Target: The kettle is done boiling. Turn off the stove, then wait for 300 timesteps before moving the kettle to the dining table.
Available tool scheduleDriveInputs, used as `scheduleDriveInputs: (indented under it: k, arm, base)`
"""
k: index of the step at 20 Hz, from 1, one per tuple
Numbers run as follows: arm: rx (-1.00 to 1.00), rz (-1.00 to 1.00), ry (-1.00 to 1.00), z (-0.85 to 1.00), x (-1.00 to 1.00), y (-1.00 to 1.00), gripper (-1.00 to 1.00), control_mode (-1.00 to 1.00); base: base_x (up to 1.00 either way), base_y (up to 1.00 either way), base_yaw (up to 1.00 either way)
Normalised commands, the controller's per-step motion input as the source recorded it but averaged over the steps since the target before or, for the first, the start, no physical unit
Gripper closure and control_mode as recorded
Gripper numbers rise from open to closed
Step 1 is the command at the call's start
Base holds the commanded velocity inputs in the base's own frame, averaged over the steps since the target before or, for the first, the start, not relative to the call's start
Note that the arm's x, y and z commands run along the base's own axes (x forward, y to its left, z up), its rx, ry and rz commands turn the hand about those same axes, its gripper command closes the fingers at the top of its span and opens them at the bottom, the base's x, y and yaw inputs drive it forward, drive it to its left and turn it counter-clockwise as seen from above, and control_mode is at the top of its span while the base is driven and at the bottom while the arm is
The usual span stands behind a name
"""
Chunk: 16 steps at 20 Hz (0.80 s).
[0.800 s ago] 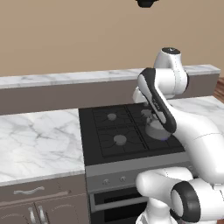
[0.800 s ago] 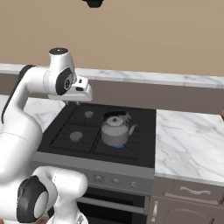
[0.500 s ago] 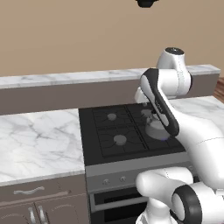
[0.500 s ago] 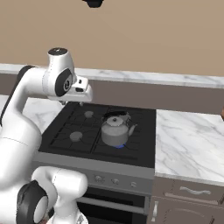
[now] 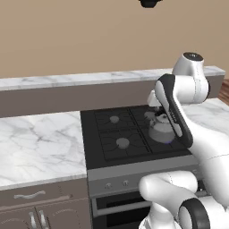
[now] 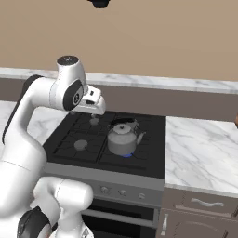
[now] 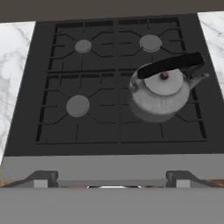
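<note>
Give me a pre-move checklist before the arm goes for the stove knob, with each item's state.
1. Burner under the kettle off: not ok, blue flame shows beneath it.
2. Kettle upright on the stove, front right burner: ok.
3. Gripper open and empty: ok.
4. Knobs on the front panel unobstructed: ok.
5. Which knob runs that burner: cannot tell.

Arm (image 5: 197,134): glossy white rounded shells, dark grey to black joint bands, a black strip along the forearm link. Hand block (image 6: 90,103) white, boxy.
</note>
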Motion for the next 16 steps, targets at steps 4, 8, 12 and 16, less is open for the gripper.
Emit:
scheduleDriveInputs:
  k: [4, 8, 12, 16]
  arm:
    - [0.05, -0.08, 0.0, 0.0, -0.02, -0.23, -1.0, -1.0]
    - [0.05, -0.08, -0.01, -0.01, -0.1, -0.22, -1.0, -1.0]
    - [0.06, -0.11, -0.05, -0.04, -0.18, -0.25, -1.0, -1.0]
    - [0.05, -0.12, -0.08, -0.04, -0.29, -0.3, -1.0, -1.0]
  base:
    - [0.0, 0.0, 0.0]
    - [0.0, 0.0, 0.0]
    - [0.0, 0.0, 0.0]
    - [0.0, 0.0, 0.0]
